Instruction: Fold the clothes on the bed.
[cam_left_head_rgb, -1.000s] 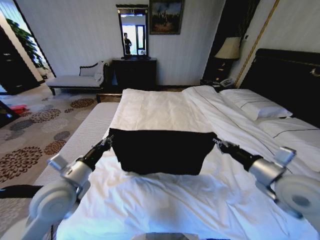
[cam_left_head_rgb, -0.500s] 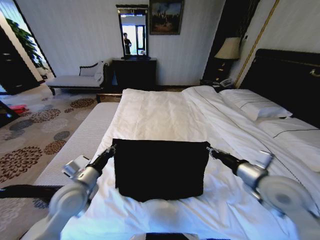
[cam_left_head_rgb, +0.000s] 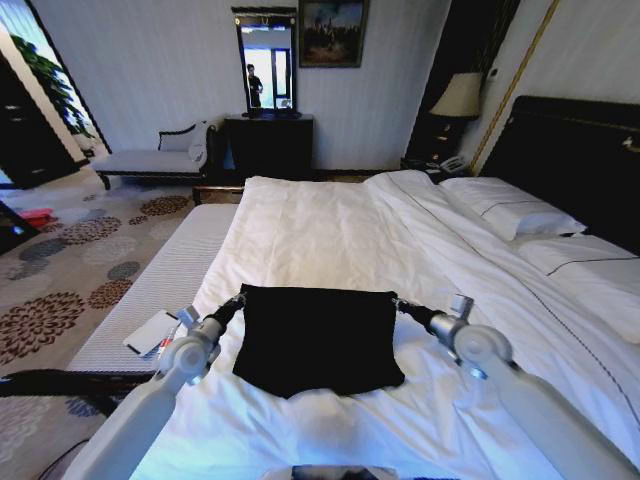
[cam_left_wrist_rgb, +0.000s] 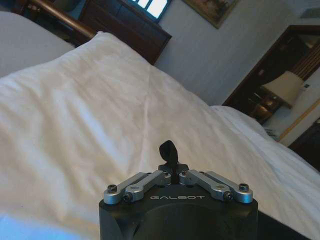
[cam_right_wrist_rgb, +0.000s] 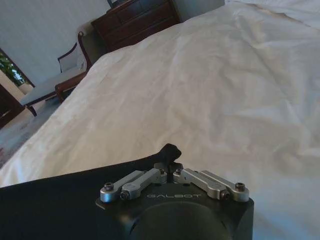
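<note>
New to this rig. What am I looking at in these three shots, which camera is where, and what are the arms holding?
It is a wheeled robot with two arms, facing a bed with white bedding. The wide shot comes from its head camera; the other two come from cameras on each wrist, looking along the grippers. The left gripper and the right gripper each pinch a top corner of a black cloth, which is stretched between them with its lower part draped on the duvet. In the wrist views, a tuft of black cloth sticks out of each shut gripper. A flat white card lies on the grey bench beside the bed.
</note>
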